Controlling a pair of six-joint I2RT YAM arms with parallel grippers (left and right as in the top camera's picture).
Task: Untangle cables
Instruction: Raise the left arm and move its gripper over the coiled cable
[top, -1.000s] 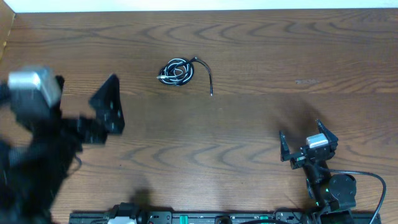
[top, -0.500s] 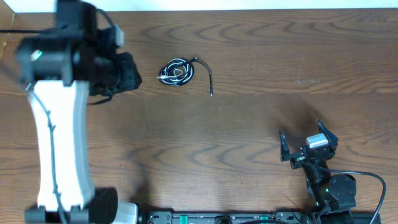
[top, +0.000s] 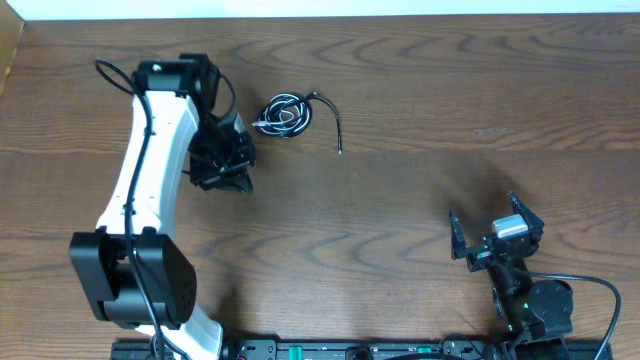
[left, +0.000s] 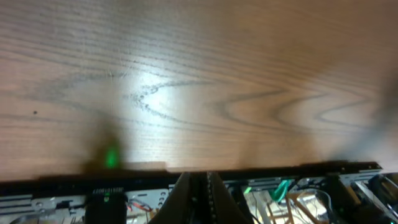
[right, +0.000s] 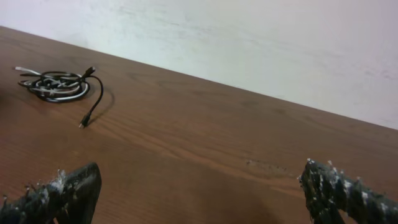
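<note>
The cables (top: 285, 115) lie in a small coil of black and white cord at the back middle of the table, with one black tail (top: 335, 135) trailing right and forward to a plug. My left gripper (top: 232, 175) hangs just left of and in front of the coil, apart from it, shut on nothing. In the left wrist view its fingers (left: 186, 202) are pressed together with the electronics rail behind them, and no cable shows there. My right gripper (top: 495, 235) rests open at the front right. Far off in the right wrist view lie the cables (right: 59, 84), beyond the left finger.
The left arm's white link (top: 150, 170) stretches from its base at the front left towards the coil. A rail with electronics (left: 286, 193) runs along the table's front edge. A pale wall (right: 249, 43) stands behind the table's back edge.
The left arm has swung in from the far left edge to beside the coil, and its jaws have closed. The cables and the right arm have not moved.
</note>
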